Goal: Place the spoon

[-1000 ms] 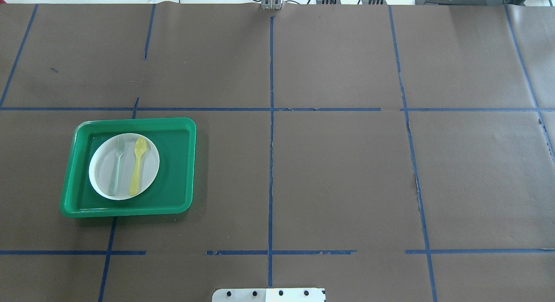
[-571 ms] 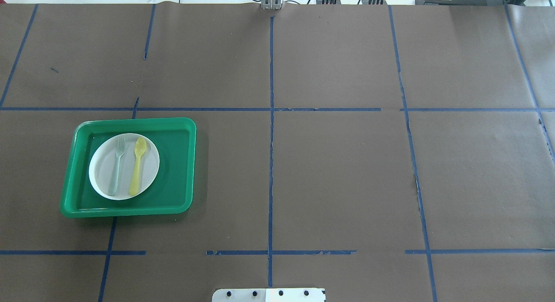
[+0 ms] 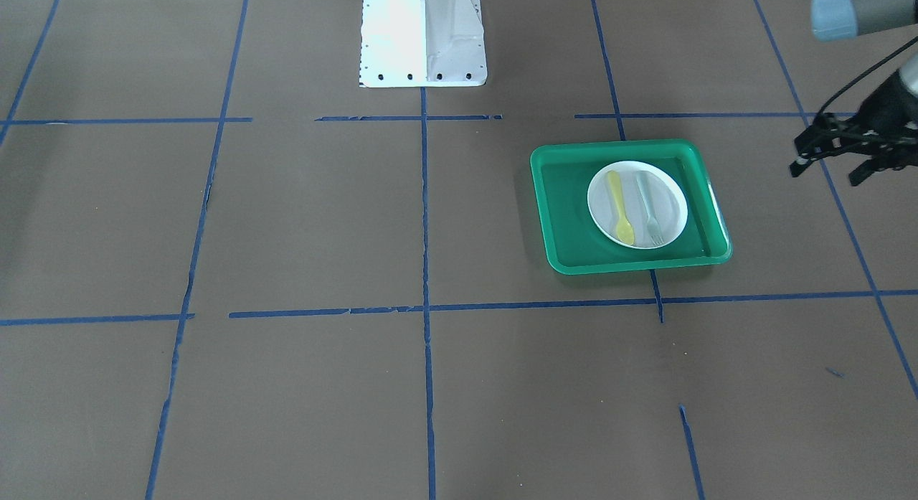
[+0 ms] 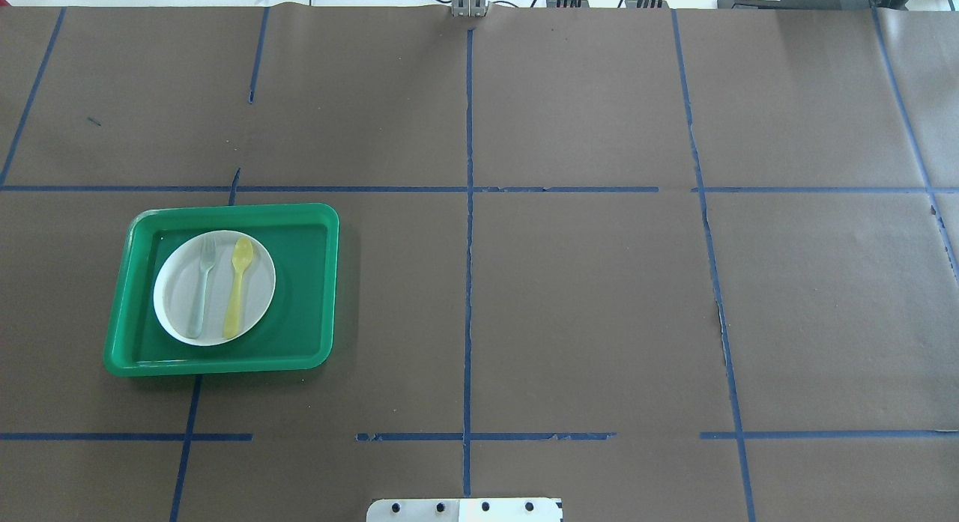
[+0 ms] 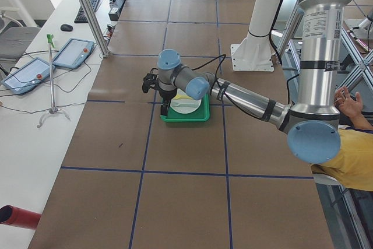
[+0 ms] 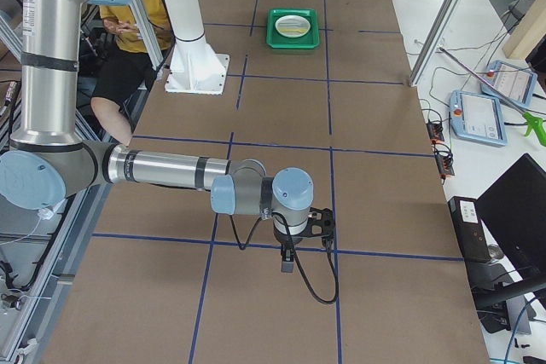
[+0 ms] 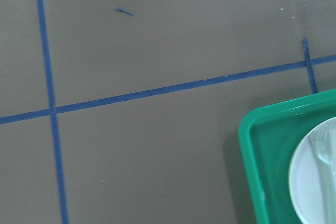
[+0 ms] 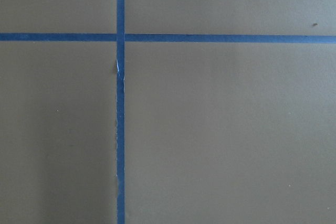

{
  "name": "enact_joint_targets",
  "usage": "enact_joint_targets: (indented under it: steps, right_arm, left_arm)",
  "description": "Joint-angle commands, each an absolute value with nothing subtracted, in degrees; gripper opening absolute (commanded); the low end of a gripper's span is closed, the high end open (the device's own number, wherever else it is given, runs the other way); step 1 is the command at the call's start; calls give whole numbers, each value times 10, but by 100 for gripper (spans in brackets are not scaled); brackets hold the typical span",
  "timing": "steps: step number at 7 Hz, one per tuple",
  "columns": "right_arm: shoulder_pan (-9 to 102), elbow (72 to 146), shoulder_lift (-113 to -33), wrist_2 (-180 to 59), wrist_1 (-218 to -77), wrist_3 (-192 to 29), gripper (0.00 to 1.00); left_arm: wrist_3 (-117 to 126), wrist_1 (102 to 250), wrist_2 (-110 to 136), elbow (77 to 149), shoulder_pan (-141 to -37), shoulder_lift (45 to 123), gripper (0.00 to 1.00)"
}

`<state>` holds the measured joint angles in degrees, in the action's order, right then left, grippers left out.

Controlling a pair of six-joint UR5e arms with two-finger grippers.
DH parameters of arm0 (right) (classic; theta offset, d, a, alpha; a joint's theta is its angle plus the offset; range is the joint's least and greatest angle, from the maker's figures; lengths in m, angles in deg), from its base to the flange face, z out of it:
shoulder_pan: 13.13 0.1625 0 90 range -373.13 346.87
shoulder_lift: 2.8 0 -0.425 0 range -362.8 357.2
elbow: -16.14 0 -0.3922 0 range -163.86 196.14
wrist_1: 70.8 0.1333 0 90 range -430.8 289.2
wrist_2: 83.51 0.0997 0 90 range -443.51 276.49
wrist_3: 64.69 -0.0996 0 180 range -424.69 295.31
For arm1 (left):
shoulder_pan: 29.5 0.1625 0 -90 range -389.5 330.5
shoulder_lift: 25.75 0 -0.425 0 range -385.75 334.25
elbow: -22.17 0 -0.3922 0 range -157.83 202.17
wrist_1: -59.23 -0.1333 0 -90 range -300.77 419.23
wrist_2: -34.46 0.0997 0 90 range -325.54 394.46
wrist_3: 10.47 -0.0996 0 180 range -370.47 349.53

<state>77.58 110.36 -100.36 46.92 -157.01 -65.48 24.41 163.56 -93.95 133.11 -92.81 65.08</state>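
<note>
The yellow spoon (image 4: 238, 286) lies on a white plate (image 4: 180, 301), right of a pale grey-green fork (image 4: 202, 282), bowl pointing away from the robot. The plate sits in a green tray (image 4: 300, 282) at the table's left. In the front-facing view the spoon (image 3: 619, 207) lies on the plate (image 3: 670, 206) in the tray (image 3: 566, 220). My left gripper (image 3: 825, 176) hangs open and empty above the table, off the tray's outer side. The left wrist view shows the tray's corner (image 7: 262, 171) and fork (image 7: 325, 156). My right gripper (image 6: 287, 255) is far from the tray; it is open and empty.
The table is covered in brown paper with a grid of blue tape lines (image 4: 468, 282). The robot's white base (image 3: 423, 34) stands at the near middle edge. A person sits beside the robot (image 5: 349, 155). Tablets and cables lie on the side bench (image 5: 70, 53).
</note>
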Motion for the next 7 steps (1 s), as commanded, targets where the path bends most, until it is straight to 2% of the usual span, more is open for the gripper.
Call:
enact_joint_targets:
  steps: [1,2,3,4,7]
  right_arm:
    - [776,1104,-1004,469,-1570,-654,100]
    - [776,1104,-1004,469,-1570,-655,100]
    - [776,1104,-1004,469,-1570,-655,100]
    - [776,1104,-1004,469,-1569,-655,100]
    - [776,1104,-1004,469,-1570,-655,100]
  left_arm:
    - [409,1684,-838,1321,-792,699,100]
    - [440,1684,-819,1296,-755,725,96]
    - [445,1684,-817,1270,-739,745,74]
    - [446,1685,-818,1259,-727,748,58]
    - [448,1686,-820,1240,-701,749,56]
